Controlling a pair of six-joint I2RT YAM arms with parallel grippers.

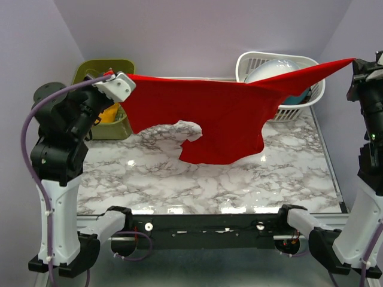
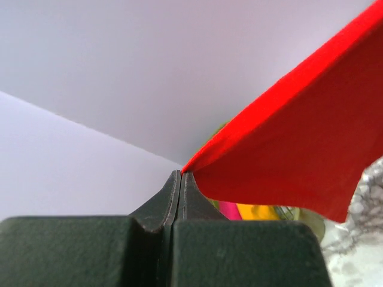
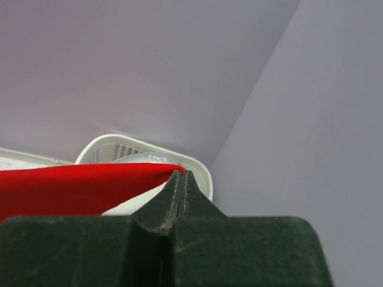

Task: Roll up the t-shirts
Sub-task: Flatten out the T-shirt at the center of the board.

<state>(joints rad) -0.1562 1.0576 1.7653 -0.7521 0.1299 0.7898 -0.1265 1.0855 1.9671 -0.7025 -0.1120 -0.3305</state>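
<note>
The large red t-shirt (image 1: 215,116) hangs stretched in the air between both arms, its lower edge just above the marble table (image 1: 179,185). My left gripper (image 1: 112,76) is shut on the shirt's left corner at the back left; the left wrist view shows its jaws (image 2: 181,173) pinched on the red cloth (image 2: 299,149). My right gripper (image 1: 354,61) is shut on the shirt's right corner, high at the back right; the right wrist view shows its jaws (image 3: 182,173) closed on the red cloth (image 3: 72,188). Magenta (image 2: 230,210) and orange (image 2: 257,211) cloth show below the red shirt.
An olive-green bin (image 1: 119,66) stands at the back left, behind my left gripper, with yellow-orange cloth (image 1: 109,113) in it. A white slatted basket (image 1: 311,89) at the back right holds a white rounded dish (image 1: 269,69). It also shows in the right wrist view (image 3: 119,146).
</note>
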